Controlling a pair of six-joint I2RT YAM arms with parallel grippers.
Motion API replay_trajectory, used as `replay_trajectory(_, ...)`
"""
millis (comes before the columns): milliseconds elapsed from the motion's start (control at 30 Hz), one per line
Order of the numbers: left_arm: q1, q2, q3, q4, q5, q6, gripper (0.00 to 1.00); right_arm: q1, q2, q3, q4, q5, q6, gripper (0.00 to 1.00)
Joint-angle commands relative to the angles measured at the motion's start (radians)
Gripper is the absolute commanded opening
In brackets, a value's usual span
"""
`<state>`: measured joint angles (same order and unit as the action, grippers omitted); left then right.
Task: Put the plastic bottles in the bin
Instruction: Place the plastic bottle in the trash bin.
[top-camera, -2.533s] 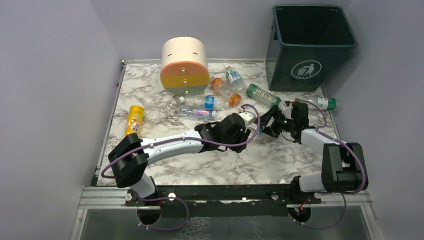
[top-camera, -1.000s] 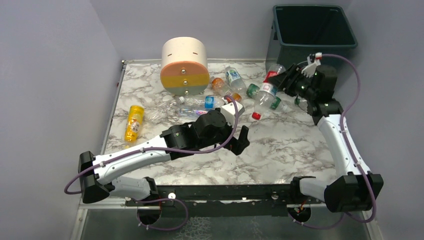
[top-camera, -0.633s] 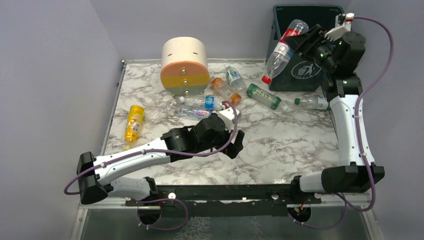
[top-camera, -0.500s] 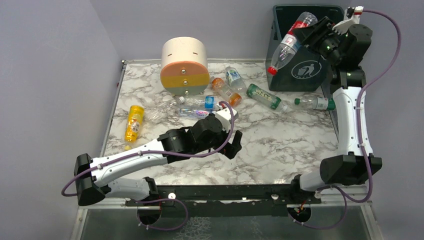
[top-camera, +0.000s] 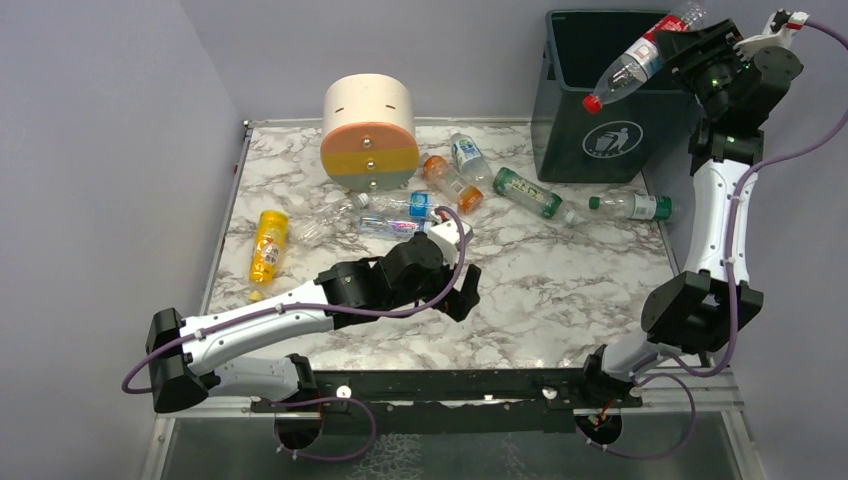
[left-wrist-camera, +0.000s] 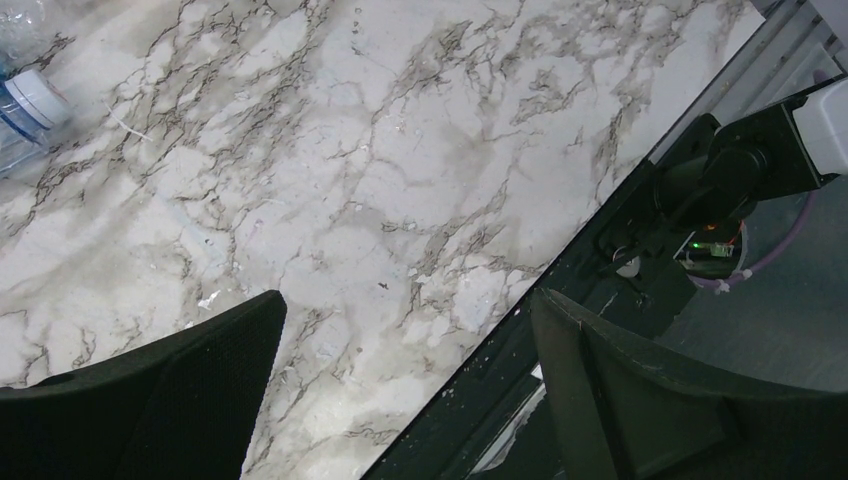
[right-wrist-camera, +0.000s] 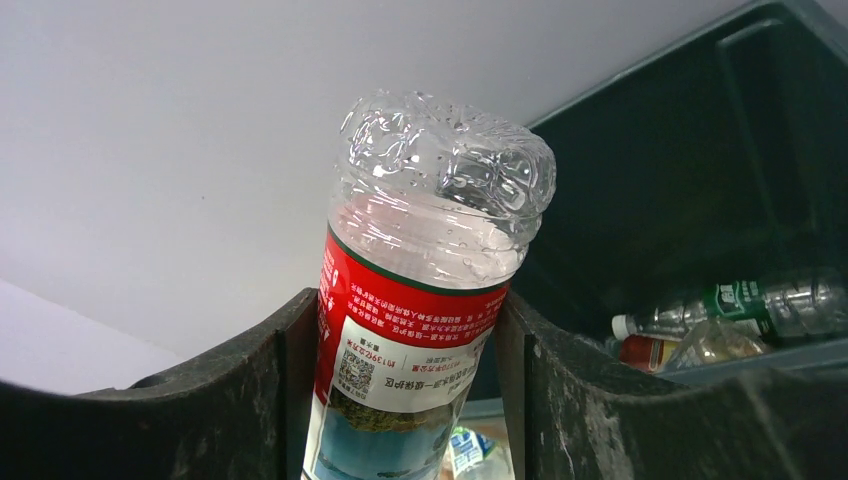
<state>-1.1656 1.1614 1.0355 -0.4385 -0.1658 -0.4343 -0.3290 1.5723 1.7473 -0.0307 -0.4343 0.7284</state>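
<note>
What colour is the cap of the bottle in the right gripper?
The bottle has a red cap; top external view.

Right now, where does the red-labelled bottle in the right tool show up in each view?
Top external: the red-labelled bottle is top right, tilted cap-down across the opening of the bin.
Left wrist: not in it.
Right wrist: centre of frame, base end upward.
Shared landmark: the bin, under the bottle in the top view, at right behind it in the right wrist view.
</note>
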Motion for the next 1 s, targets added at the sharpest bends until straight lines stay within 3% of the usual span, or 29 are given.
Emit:
replay_trajectory(0, -0.004, 0.012, -0.003, 0.023, 0.000, -0.008, 0.99, -0.012, 0.046, 0.012, 0.145, -0.018, 0.055, 0.52)
replay_trajectory(733, -0.002, -0.026, -0.037, 0.026, -0.020, 0.003, 0.99, -0.006, 0.188, 0.049, 0.387, 0.124, 0.123, 0.57)
replay_trajectory(967, -0.003, -0.022, -0.038, 0.030, -0.019, 0.016, 0.99, 0.031, 0.242, 0.130, 0.337, 0.162, 0.068, 0.62)
